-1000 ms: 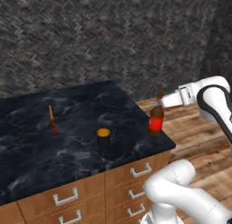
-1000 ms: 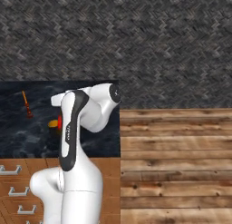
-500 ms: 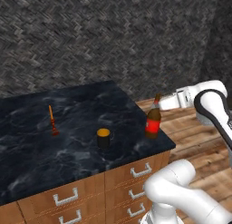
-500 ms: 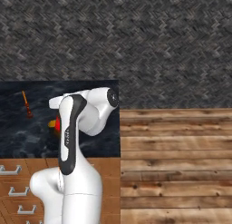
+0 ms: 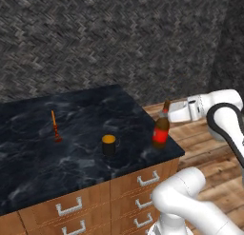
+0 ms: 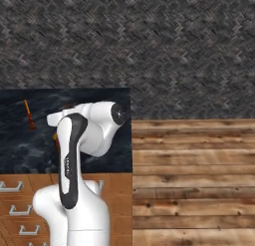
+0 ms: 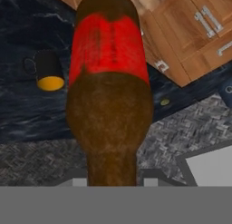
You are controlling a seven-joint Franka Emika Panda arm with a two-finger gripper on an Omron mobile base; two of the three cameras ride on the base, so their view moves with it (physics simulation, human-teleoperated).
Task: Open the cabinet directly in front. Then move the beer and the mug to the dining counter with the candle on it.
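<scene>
Lower now than a second ago, the beer has come down toward the dining counter and a little further in over it — its base sits at or just above the black stone top near the front right corner, though contact cannot be made out. The gripper reaches in from the right and pinches the bottle by its neck, jaws pressed against the glass, with the bottle upright in the left base view. In the hand view the bottle runs straight up from between the fingers, its red label at the far end.

The mug stands on the stone top well to the left of the bottle, about midway along the front part of the counter, its orange inside showing. The hand view catches the mug beside the bottle, handle turned away from it. The candle stands upright further left and further back, well apart from both; neither has shifted since the earlier frames.

From the right base view the arm covers most of the counter's right end — the candle shows near the left edge of the stone top.
</scene>
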